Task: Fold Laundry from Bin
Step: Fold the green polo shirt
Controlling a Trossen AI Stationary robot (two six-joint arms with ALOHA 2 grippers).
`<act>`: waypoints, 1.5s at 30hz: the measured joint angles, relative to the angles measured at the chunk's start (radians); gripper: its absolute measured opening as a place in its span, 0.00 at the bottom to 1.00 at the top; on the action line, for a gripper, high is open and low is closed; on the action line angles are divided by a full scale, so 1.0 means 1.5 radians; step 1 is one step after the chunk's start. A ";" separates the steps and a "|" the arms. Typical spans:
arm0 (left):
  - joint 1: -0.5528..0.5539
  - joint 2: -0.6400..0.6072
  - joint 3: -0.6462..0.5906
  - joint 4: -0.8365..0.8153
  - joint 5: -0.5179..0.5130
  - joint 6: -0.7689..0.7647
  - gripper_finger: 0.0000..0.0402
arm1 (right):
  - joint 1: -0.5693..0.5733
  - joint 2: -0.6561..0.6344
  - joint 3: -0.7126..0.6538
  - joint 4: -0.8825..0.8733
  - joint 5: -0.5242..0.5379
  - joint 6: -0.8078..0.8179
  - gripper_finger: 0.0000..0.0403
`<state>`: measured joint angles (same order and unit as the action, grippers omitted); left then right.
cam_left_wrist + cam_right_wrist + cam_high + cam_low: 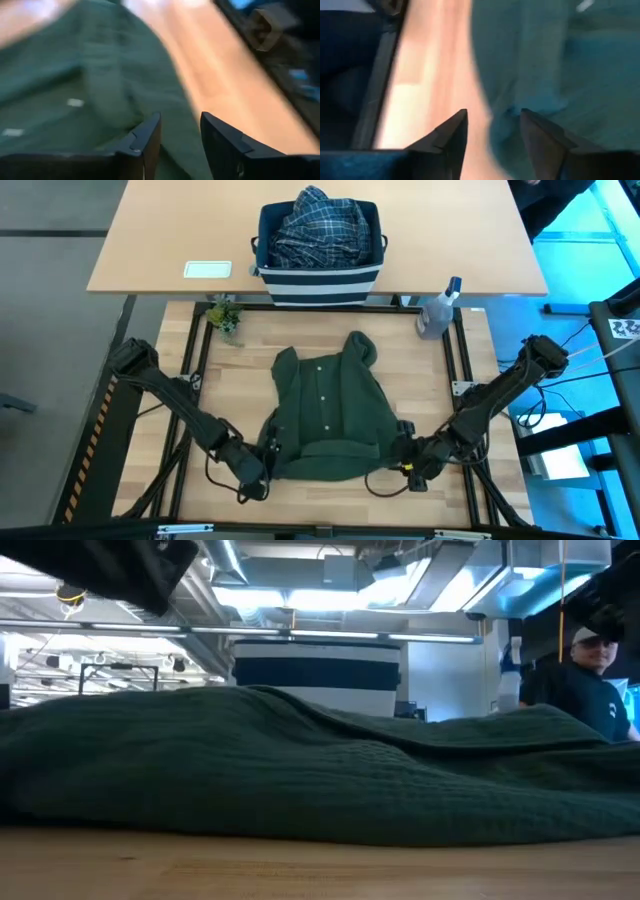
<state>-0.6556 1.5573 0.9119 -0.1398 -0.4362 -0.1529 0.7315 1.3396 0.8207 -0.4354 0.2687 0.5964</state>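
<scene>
A: What does the surface look like?

B: A pale wooden slatted table (330, 330) framed by dark rails, with a lighter tan desk (160, 240) butted against its far edge. Across the room, at the low view's right, stands a person in a white cap (590, 675).

A: Going from the left?

B: On the tan desk lies a small white flat card (208, 270). A little green plant sprig (226, 317) sits at the wooden table's far left corner. The left gripper (268, 463) is raised over the near left hem of the dark olive-green buttoned garment (330, 415), its fingers (145, 142) parted by a narrow gap, the cloth's edge lying under them, nothing pinched.

A: And the garment?

B: Spread flat in the table's middle, collar toward the far side, lower part folded up. Beyond it, on the tan desk's near edge, the boxy navy-blue fabric bin with white stripes (320, 280) holds the blue-and-white plaid shirt (320, 225).

A: The right side?

B: The right gripper (398, 450) is at the garment's near right hem, fingers (452, 135) likewise slightly apart and empty, straddling the cloth's edge. A clear spray bottle with a blue top (438, 312) stands near the far right corner.
</scene>
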 joint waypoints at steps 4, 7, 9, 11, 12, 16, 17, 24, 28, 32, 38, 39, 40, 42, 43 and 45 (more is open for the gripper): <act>0.029 -0.024 0.001 -0.001 -0.103 0.046 0.33 | -0.047 -0.008 0.000 -0.043 0.101 -0.017 0.47; 0.070 -0.019 0.001 -0.007 -0.082 0.050 0.32 | -0.102 -0.002 0.000 -0.064 0.110 -0.017 0.45; 0.099 -0.004 0.001 -0.003 -0.048 0.041 0.32 | -0.136 0.009 0.000 -0.058 0.097 -0.033 0.42; 0.123 0.015 0.000 -0.006 -0.013 0.037 0.31 | -0.161 0.024 0.000 -0.046 0.065 -0.058 0.40; 0.132 0.026 0.000 -0.002 0.000 0.035 0.30 | -0.171 0.032 0.000 -0.034 0.048 -0.073 0.38; 0.150 0.069 0.000 0.024 0.031 0.033 0.28 | -0.189 0.064 0.000 0.018 -0.015 -0.107 0.35; 0.153 0.081 0.000 0.031 0.036 0.033 0.27 | -0.189 0.071 0.000 0.028 -0.025 -0.114 0.34; 0.159 0.133 0.000 0.116 0.138 0.033 0.26 | -0.179 0.114 0.000 0.083 -0.123 -0.124 0.34; 0.137 0.133 0.000 0.168 0.187 0.038 0.26 | -0.146 0.118 0.000 0.116 -0.159 -0.122 0.34; 0.103 0.132 0.000 0.203 0.228 0.040 0.26 | -0.101 0.118 0.001 0.148 -0.205 -0.111 0.34; 0.060 0.132 0.000 0.208 0.284 -0.034 0.26 | -0.033 0.118 0.001 0.155 -0.262 -0.041 0.34; 0.055 0.132 0.000 0.207 0.285 -0.039 0.26 | -0.022 0.118 0.001 0.155 -0.263 -0.034 0.34; 0.050 0.132 0.000 0.206 0.282 -0.043 0.26 | -0.014 0.118 0.001 0.154 -0.262 -0.031 0.34; 0.047 0.132 0.000 0.206 0.259 -0.043 0.26 | -0.005 0.118 0.001 0.149 -0.247 -0.032 0.34; 0.048 0.132 0.000 0.206 0.239 -0.036 0.26 | -0.005 0.118 0.001 0.147 -0.230 -0.035 0.34; 0.056 0.132 0.000 0.204 0.188 -0.018 0.26 | -0.009 0.113 0.001 0.132 -0.182 -0.048 0.34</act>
<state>-0.5710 1.7550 0.9115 0.1666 -0.1548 -0.1802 0.7175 1.5090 0.8215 -0.2373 -0.0045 0.5251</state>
